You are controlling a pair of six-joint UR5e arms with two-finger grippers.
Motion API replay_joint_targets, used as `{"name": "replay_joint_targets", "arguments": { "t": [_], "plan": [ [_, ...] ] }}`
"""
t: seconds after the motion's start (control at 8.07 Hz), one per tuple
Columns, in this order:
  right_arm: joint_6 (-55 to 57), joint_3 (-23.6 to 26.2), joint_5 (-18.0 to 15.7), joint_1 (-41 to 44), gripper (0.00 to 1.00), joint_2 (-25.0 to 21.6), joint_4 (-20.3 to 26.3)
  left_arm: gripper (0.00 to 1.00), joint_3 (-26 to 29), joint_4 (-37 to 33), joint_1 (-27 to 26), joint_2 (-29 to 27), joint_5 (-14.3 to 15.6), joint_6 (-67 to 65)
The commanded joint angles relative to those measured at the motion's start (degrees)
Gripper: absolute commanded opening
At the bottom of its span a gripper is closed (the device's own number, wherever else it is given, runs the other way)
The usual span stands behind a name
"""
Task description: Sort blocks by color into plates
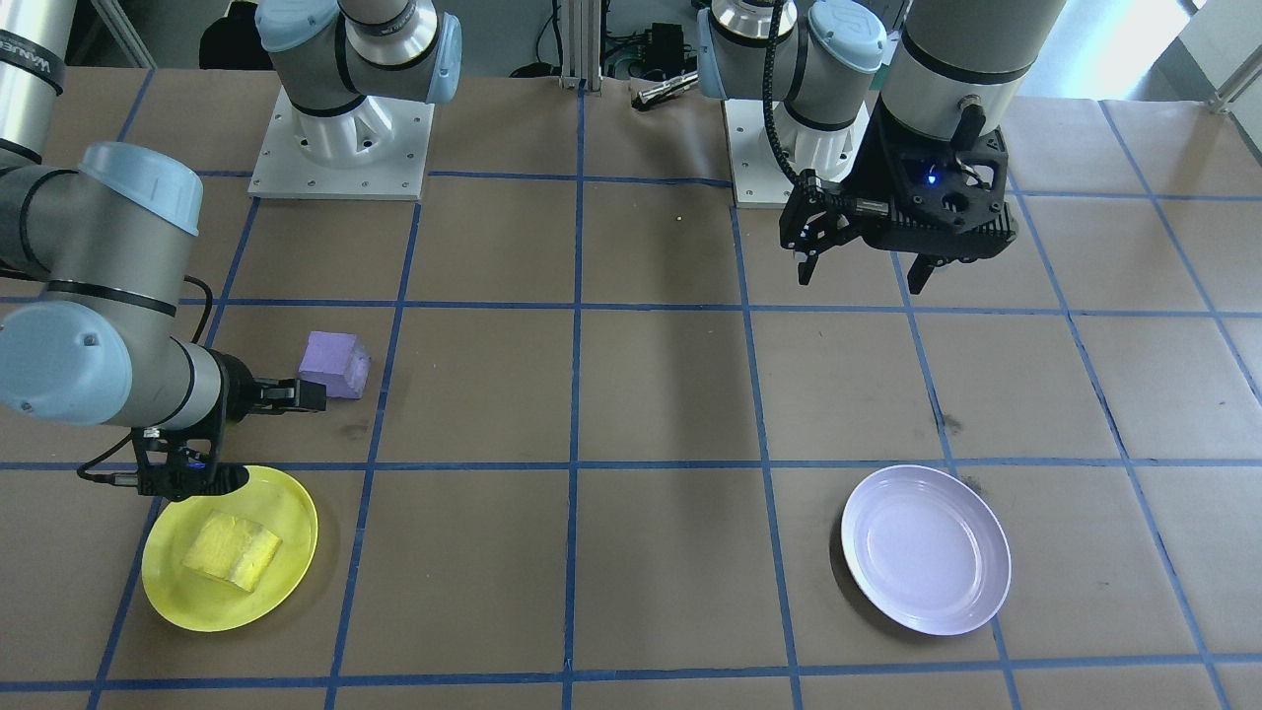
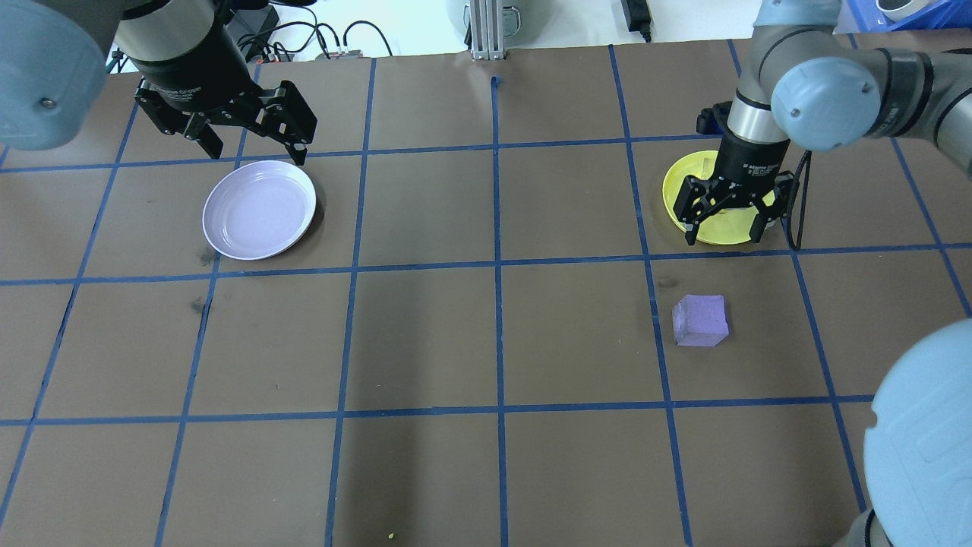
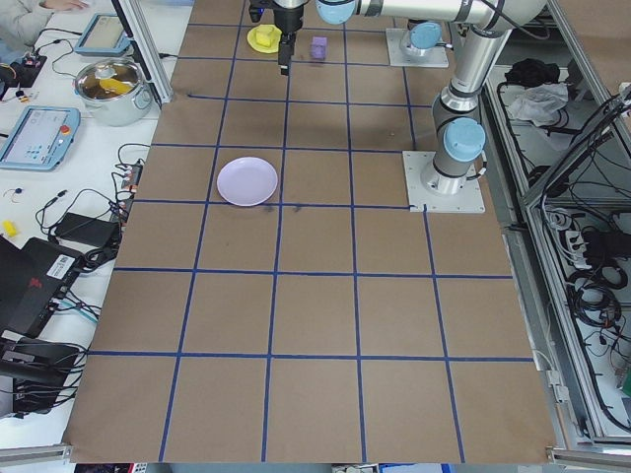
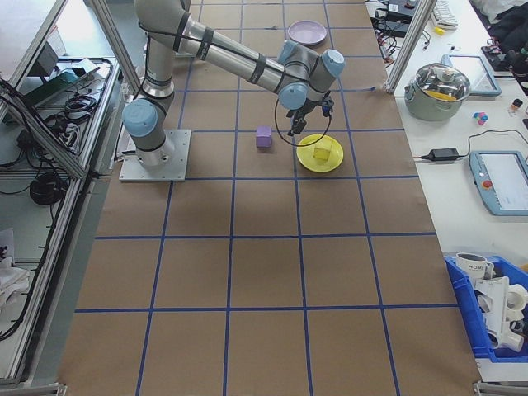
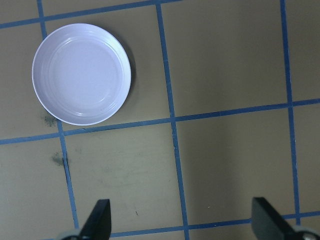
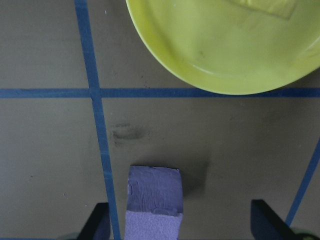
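Right gripper (image 2: 724, 222) hangs with its jaws spread wide and nothing between them, poised over the near rim of the yellow plate (image 2: 687, 213). What it wants next, I'd say, is the purple block (image 2: 700, 320), which sits on the brown tabletop (image 2: 486, 342) a short way from that plate, on the robot's side of it, apart from the rim and untouched. In the right wrist camera the purple block (image 6: 154, 202) shows at the bottom edge, nearer one finger than the other rather than centred, so the gripper would have to shift toward the robot and a little sideways before dropping around it. The block is a near-cube with no real long axis; its faces sit slightly skewed to the blue tape lines, so a small wrist turn might help.

The yellow block (image 1: 232, 550) already lies inside the yellow plate, so that half looks done.

Far across the tabletop the lavender plate (image 2: 259, 209) holds nothing. The left gripper (image 2: 250, 140) hovers just beyond it, jaws also wide apart and holding nothing. The right arm is plainly the nearer one to the purple block; the left is well apart from it, though close to where it belongs.
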Motion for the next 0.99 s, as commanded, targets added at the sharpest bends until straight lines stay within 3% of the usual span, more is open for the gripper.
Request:
{"name": "replay_joint_targets", "arguments": {
  "t": [0.0, 0.74, 0.87],
  "plan": [
    [1.93, 6.99, 0.09, 0.09, 1.0, -0.17, 1.3, 1.0, 0.04, 0.07, 0.0, -0.11, 0.18, 0.0],
    [3.27, 12.46, 0.17, 0.09, 1.0, 0.18, 1.66, 1.0, 0.04, 0.15, 0.0, 0.06, 0.08, 0.0],
    [3.27, 12.55, 0.17, 0.09, 0.83, 0.44, 1.66, 1.0, 0.04, 0.07, 0.0, 0.06, 0.0, 0.0]
  ]
}}
